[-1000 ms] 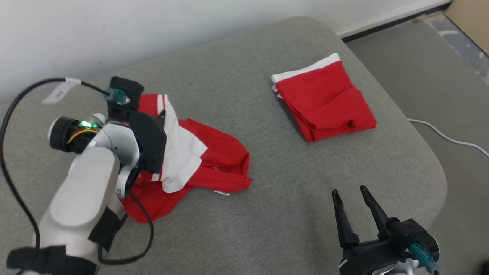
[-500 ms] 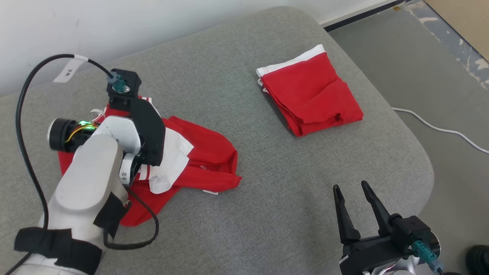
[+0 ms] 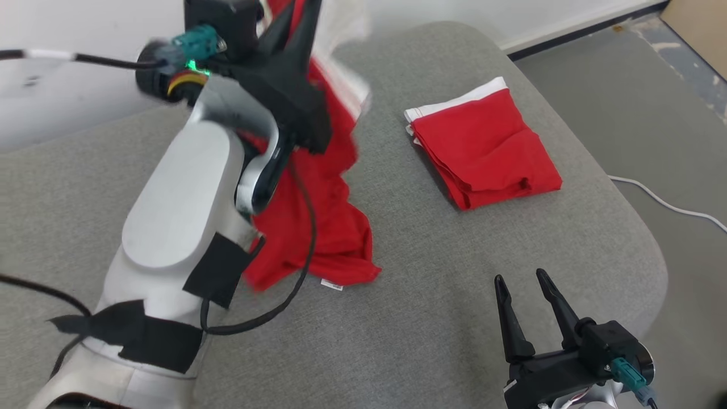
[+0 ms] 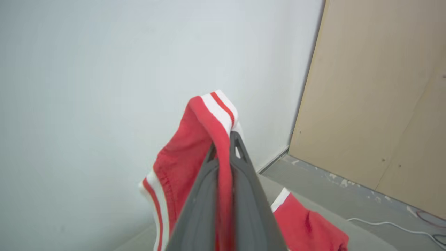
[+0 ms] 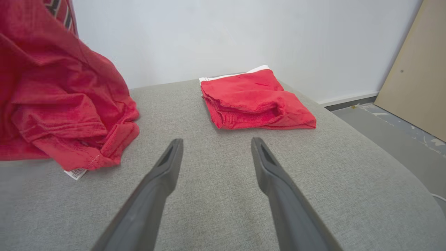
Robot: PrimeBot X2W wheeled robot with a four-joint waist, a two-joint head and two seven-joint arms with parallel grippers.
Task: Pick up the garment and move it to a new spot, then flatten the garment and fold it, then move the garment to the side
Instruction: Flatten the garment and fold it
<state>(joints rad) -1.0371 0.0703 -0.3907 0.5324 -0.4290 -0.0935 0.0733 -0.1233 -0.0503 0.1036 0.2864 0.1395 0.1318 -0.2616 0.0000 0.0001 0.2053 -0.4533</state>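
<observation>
My left gripper (image 3: 298, 20) is raised high at the back left and shut on the red garment with white stripes (image 3: 335, 227). The garment hangs from it, and its lower hem still rests on the grey cushion (image 3: 454, 272). In the left wrist view the fingers (image 4: 240, 167) pinch a striped fold of the garment (image 4: 188, 153) in front of the wall. The right wrist view shows the hanging garment (image 5: 62, 104) at the left. My right gripper (image 3: 519, 281) stands open over the cushion's front right, with nothing between its fingers (image 5: 167, 164).
A second red garment (image 3: 483, 147), folded with a white edge, lies at the cushion's back right, also in the right wrist view (image 5: 254, 97). The cushion's rounded edge drops to the grey floor at the right, where a white cable (image 3: 664, 201) runs. A wooden board (image 4: 383, 87) leans against the wall.
My left gripper has shut on the garment and swung up and back, lifting most of it off the cushion. The right gripper has stayed in place. The head view shifted slightly.
</observation>
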